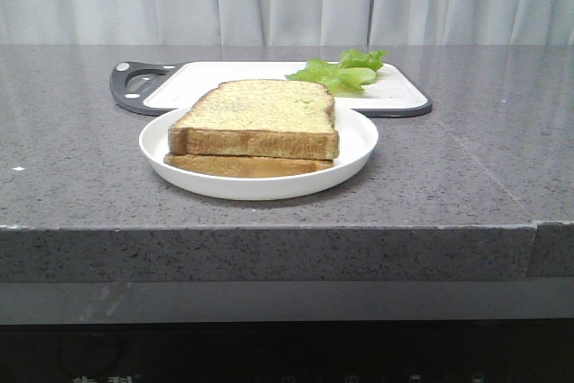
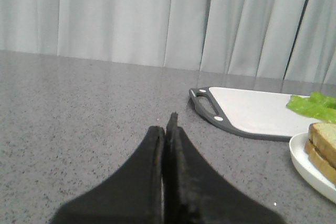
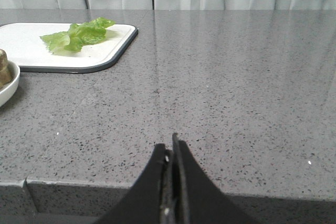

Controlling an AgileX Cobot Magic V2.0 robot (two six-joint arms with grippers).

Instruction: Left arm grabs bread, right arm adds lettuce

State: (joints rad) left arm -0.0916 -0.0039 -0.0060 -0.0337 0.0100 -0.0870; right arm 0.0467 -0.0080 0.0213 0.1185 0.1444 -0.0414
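The bread (image 2: 324, 139) and its white plate (image 2: 310, 166) are wholly in view in front of the cutting board (image 2: 252, 111).

Speckled grey stone counter (image 1: 466, 159), polished, faintly reflective. Glossy white plate (image 1: 359, 136). Matt white plastic board (image 1: 233, 73). Porous toasted bread (image 1: 256, 105). Ruffled lettuce (image 1: 341, 69).

No text, label, brand, number or sign can be read anywhere.
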